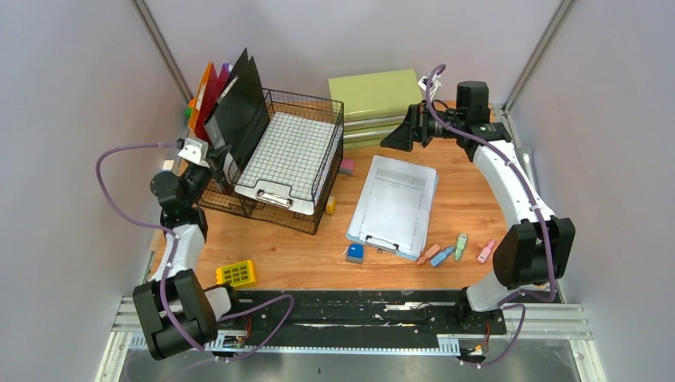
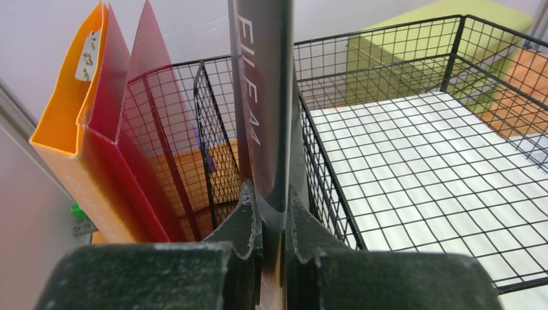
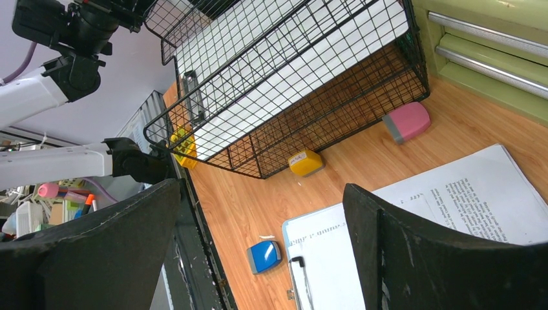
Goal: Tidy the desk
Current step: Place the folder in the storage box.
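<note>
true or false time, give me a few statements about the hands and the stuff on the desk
1. The left hand is shut on the black folder. True.
2. The right hand holds the pink eraser. False: it is open and empty; the eraser lies on the desk.
3. The orange folder lies flat. False: it stands upright beside the red folder.
4. A blue block lies beside the clipboard. True.
</note>
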You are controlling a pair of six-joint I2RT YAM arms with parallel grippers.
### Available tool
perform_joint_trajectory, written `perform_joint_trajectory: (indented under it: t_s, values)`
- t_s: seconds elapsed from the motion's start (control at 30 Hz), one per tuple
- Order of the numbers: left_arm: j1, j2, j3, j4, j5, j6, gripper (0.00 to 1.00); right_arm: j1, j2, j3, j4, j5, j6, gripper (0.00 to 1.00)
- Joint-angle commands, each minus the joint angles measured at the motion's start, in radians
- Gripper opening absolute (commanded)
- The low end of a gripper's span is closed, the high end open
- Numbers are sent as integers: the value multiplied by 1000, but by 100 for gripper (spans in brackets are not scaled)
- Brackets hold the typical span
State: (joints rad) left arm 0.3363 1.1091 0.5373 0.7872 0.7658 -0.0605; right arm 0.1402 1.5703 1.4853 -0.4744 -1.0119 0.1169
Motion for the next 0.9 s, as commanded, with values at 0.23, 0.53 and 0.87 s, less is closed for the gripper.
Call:
perform_joint_trajectory:
  t_s: [0.23,0.53,0.87]
  values:
    - [4,77,-1,110,-24,-76,0,11,10,12,18,-2,-26,100]
    - [4,2,58,-222,-104,132,28,10,10,8,15,3,-35,100]
    - [4,-54,263,-580,-102,177,85,17,14,12,12,3,-36,100]
